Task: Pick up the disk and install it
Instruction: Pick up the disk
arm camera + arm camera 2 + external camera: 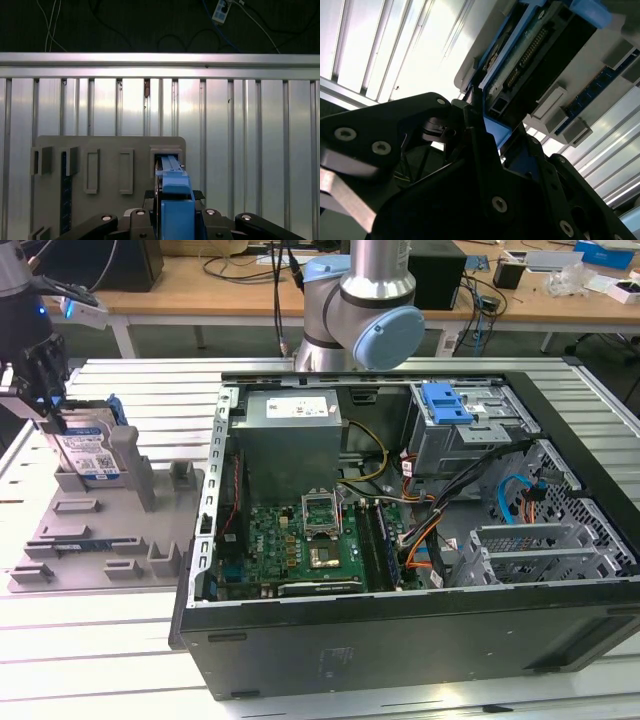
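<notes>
The disk (92,452) is a silver drive with a white-and-blue label in a blue carrier frame. It stands on edge in a slot of the grey holder tray (110,530) at the exterior view's left. My gripper (48,405) is down over its upper end. In the first wrist view the blue carrier edge (172,180) sits between my black fingers (202,197), which are opening on both sides of it. The second wrist view shows the disk's connector side (535,45) and a finger (475,125) against the blue corner.
An open computer case (400,640) lies at the exterior view's right, with its motherboard, cables and power supply exposed. A grey drive cage (470,435) at its far right corner carries a blue bracket (445,402). The arm's base (360,310) stands behind the case. The tray (107,145) has several other slots.
</notes>
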